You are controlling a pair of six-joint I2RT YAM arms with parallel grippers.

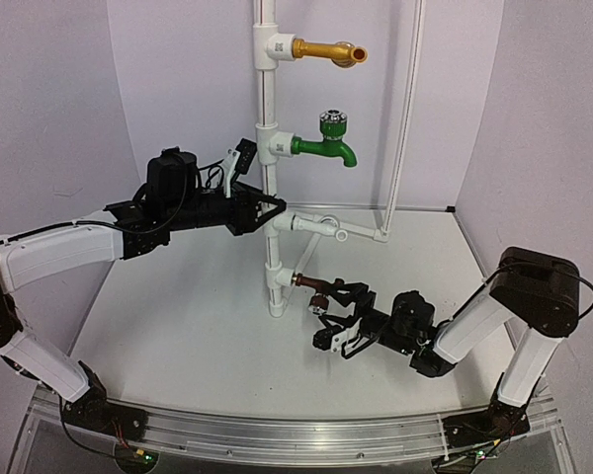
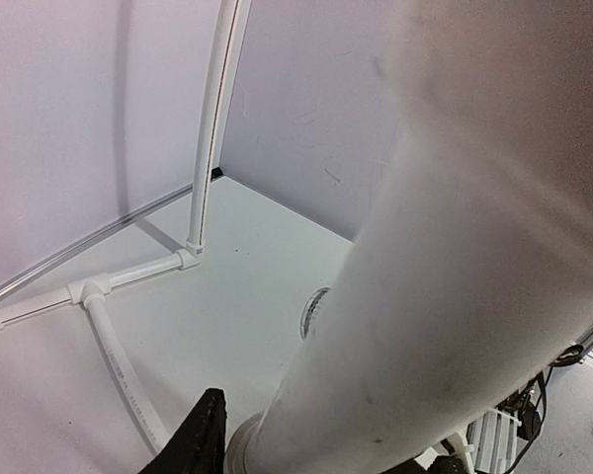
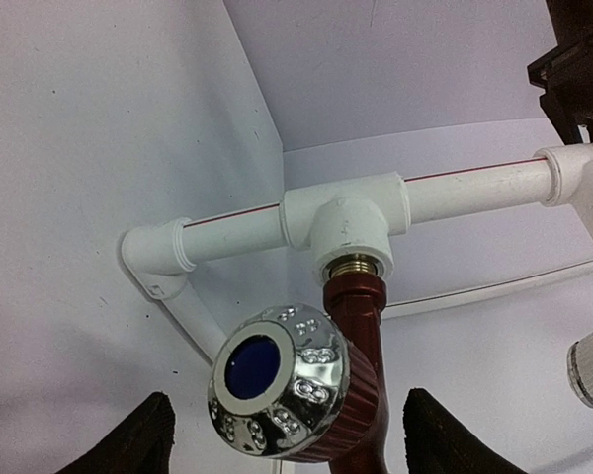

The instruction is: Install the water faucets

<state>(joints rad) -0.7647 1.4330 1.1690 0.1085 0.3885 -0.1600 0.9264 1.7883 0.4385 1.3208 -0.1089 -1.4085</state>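
The dark brown faucet (image 1: 309, 283) with its round silver knob (image 3: 277, 380) sits with its brass thread in the lowest tee (image 3: 348, 222) of the upright white pipe (image 1: 268, 168). In the right wrist view the brown body (image 3: 361, 326) hangs between my fingertips with a gap on each side. My right gripper (image 1: 328, 306) (image 3: 296, 444) is open around the faucet. My left gripper (image 1: 273, 211) (image 2: 311, 454) is shut on the upright white pipe (image 2: 425, 276), above the brown faucet, with one finger (image 2: 203, 434) showing beside the pipe.
A long gold faucet (image 1: 326, 49) and a green faucet (image 1: 326, 143) are mounted higher on the same pipe. A side branch (image 1: 326, 227) runs right to a thin upright pipe (image 1: 405, 109). White walls close in the back and both sides.
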